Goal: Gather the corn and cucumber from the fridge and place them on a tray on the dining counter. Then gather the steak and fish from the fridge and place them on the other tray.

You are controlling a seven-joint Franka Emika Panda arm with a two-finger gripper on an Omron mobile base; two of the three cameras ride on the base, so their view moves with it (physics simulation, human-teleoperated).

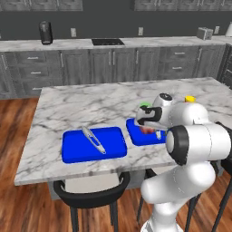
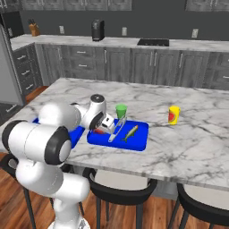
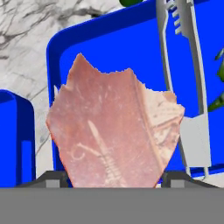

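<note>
The steak (image 3: 113,131) is held between the gripper's (image 3: 113,177) jaws over a tray (image 2: 138,142) where the fish (image 2: 130,132) apparently lies; release is left.

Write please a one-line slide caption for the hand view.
Gripper holds the steak over a blue tray, tongs lying beside it.

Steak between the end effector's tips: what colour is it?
Pink-red with paler marbling; hand view shows it best.

Claw (image 3: 113,177) clamped, arm fwd-low
</note>
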